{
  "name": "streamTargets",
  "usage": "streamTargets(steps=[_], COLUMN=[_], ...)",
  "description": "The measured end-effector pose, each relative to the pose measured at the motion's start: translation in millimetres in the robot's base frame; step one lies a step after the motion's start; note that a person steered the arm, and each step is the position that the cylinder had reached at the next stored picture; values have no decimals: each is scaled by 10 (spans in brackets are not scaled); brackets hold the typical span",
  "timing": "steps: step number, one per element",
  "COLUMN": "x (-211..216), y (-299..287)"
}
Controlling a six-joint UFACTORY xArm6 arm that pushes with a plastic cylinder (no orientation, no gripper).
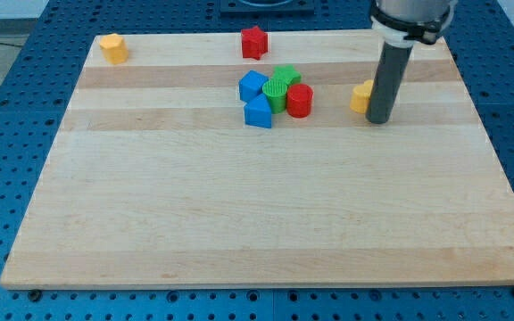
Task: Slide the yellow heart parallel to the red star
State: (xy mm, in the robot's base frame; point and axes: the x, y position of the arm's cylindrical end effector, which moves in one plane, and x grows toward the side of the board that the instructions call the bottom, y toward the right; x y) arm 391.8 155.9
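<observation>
My tip (380,119) rests on the board at the view's upper right. It touches the right side of a yellow block (361,96), likely the heart, which the rod partly hides. The red star (253,41) sits near the top edge, up and to the left of my tip. A second yellow block (112,47) sits at the top left corner; its shape is hard to make out.
A tight cluster lies left of my tip: two blue blocks (252,86) (259,112), two green blocks (286,76) (277,91) and a red cylinder (299,101). The wooden board (257,214) lies on a blue perforated table.
</observation>
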Motion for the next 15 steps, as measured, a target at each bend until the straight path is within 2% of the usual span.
streamTargets(steps=[3, 5, 7, 9, 12, 15], x=[-244, -577, -682, -849, -1079, -1114], y=[-359, -280, -432, -105, 2, 336])
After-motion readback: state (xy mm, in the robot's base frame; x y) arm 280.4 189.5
